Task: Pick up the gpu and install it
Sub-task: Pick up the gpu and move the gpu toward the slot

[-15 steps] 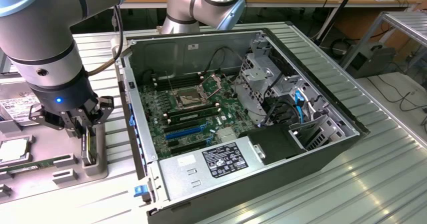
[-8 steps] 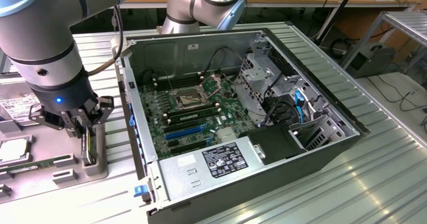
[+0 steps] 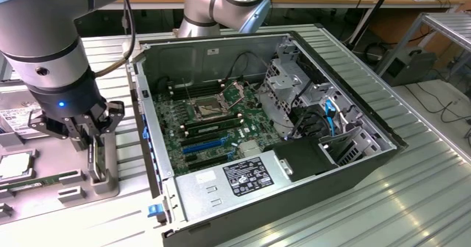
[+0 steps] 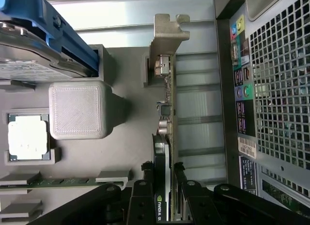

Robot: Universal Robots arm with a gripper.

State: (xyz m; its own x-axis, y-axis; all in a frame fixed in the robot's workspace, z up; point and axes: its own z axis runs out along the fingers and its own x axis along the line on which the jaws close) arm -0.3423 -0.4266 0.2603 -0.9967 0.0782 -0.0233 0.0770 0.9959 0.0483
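Fingers (image 4: 180, 179) of our gripper (image 4: 163, 172) clamp the gpu (image 4: 161, 152) between them; we judge it stiff, light, fragile, best held by its edges.

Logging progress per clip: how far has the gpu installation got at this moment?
Done: nothing looks finished; the blue expansion slot in the open computer case is bare. In hand: the gripper sits low over the gpu, which stands on edge in the gray holder beside the case. Left: the gpu is not yet lifted out or installed.
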